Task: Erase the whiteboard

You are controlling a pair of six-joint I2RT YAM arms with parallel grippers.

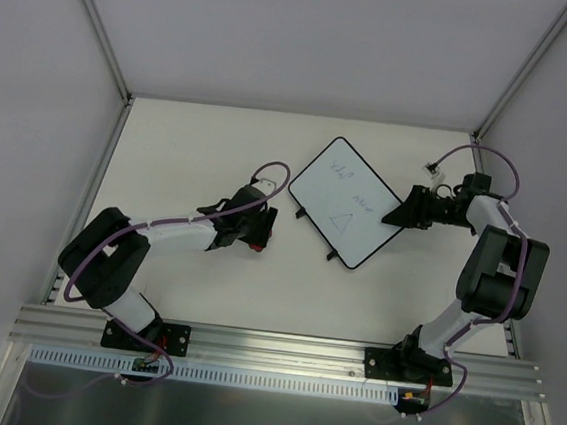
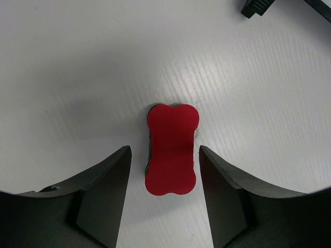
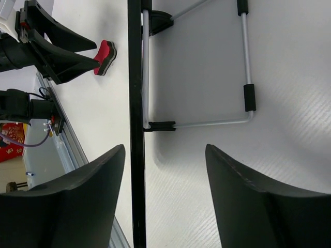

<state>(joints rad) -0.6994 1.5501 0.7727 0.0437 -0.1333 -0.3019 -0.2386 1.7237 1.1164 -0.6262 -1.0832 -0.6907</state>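
Overhead, the whiteboard (image 1: 345, 200) lies on the white table (image 1: 199, 154), turned like a diamond, right of centre and towards the far half. Faint marks show on it: a small triangle (image 1: 341, 221) and two scribbles nearer the far corner.

At the board's right-hand corner sits the right gripper (image 1: 392, 216). Its wrist view shows the claw spread wide, with the board's thin black rim (image 3: 135, 103) running edge-on between the two fingers. The rim is hard against the left-hand finger in that picture, though I cannot tell whether they touch. A broad gap separates it from the other finger. Beyond the rim, the board's wire stand (image 3: 243, 77) rests on the table.

Left of the board and apart from its near-left edge, the left gripper (image 1: 259, 232) points down over the red eraser (image 2: 170, 155). Its fingers are spread on either side of the eraser, with a sliver of table showing at each flank, so nothing is pinched. Bare table surrounds the eraser, and a wide stretch runs out to the left wall.
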